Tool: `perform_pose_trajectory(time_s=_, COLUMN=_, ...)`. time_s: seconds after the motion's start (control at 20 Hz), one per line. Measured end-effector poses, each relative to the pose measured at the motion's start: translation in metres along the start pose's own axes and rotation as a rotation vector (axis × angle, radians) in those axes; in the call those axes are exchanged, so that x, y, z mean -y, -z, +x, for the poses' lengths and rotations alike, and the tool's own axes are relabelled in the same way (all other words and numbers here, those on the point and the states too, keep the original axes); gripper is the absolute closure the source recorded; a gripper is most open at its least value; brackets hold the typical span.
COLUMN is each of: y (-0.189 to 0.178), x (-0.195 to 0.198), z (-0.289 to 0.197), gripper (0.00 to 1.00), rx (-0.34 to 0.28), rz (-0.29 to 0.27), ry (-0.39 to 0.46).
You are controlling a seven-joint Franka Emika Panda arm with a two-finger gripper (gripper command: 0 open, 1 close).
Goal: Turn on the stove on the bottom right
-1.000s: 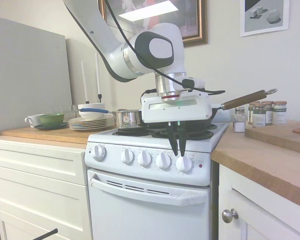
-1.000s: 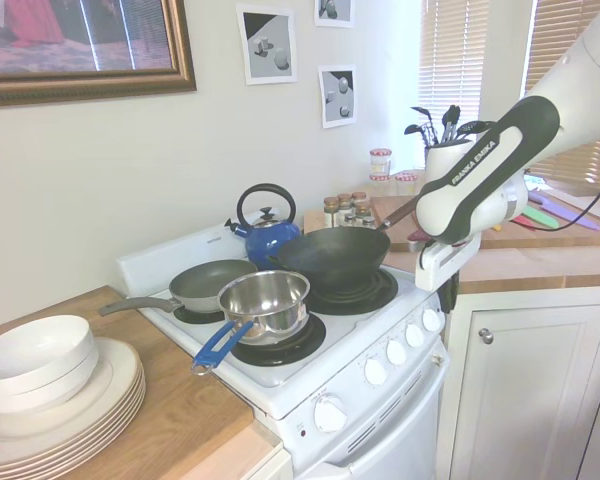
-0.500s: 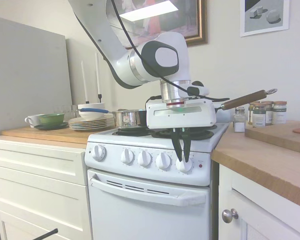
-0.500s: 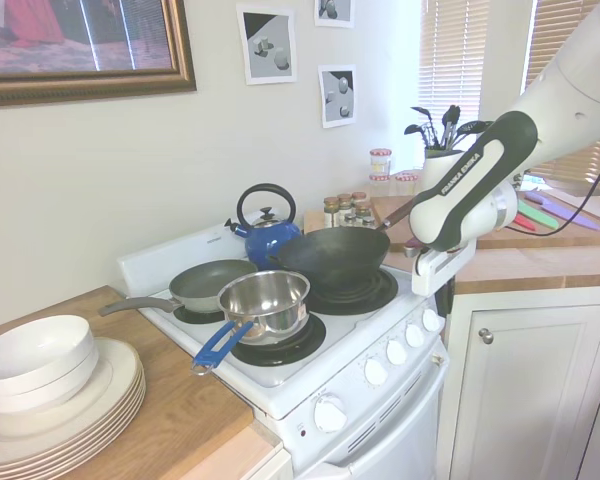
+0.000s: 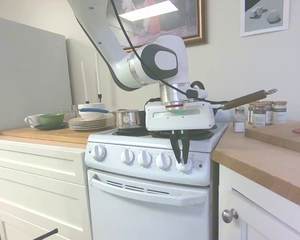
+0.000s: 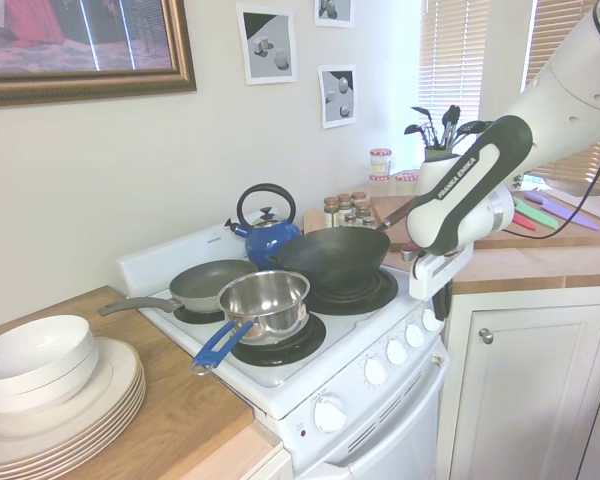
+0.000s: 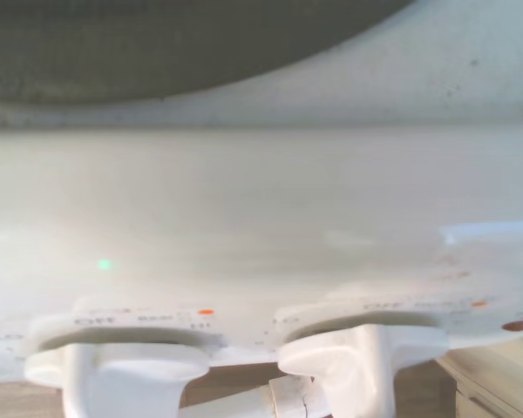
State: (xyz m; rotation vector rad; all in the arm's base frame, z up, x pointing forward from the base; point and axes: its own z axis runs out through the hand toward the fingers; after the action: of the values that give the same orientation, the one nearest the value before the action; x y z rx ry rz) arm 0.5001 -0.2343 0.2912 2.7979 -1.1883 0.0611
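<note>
At the rightmost round white knob [image 5: 184, 165] of the glossy white stove [image 5: 140, 200], the claw [image 5: 180, 160] hangs with narrow black fingers. "FRANKA EMIKA" reads on the arm [image 6: 460, 185].

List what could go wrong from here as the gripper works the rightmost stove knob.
The gripper is closed at the rightmost knob without pinching it, so it may slip without turning. The black wok sits on the burner behind; if that one heats, it heats empty. Its wooden handle juts near the arm.
</note>
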Motion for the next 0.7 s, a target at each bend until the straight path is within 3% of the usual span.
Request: perform_pose_trajectory(time_s=0.7, y=0.022, x=-0.003, z=0.012, gripper=1.0, rx=-0.036, rz=0.024, ry=-0.018)
